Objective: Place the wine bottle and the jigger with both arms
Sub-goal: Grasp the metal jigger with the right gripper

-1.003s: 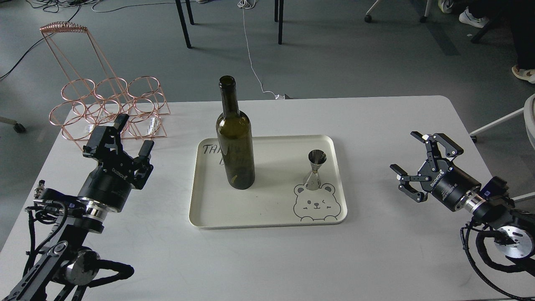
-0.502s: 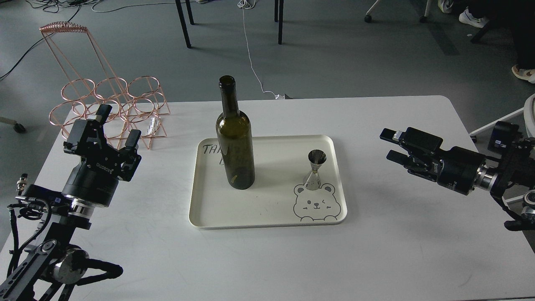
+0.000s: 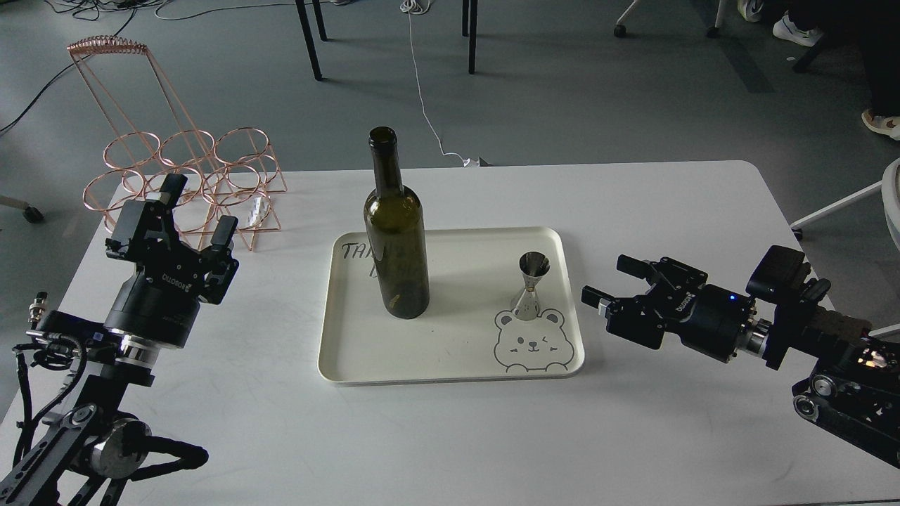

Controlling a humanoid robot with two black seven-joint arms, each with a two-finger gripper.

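The dark olive-green wine bottle [image 3: 396, 253] stands upright on the left part of a cream tray [image 3: 450, 351]. The small silver jigger [image 3: 529, 284] stands upright on the tray's right part, just above a bear drawing. My left gripper [image 3: 200, 211] is open and empty, left of the tray and in front of the wire rack. My right gripper [image 3: 610, 280] is open and empty, low over the table just right of the tray's right rim, its fingers pointing left toward the jigger.
A copper wire bottle rack [image 3: 179, 172] stands at the table's back left corner. The white table [image 3: 450, 436] ends close behind the bottle. Chair legs and cables lie on the floor beyond.
My right gripper has swung down and to the left, from well right of the tray to just beside its right rim. My left arm has barely moved in the last half second.
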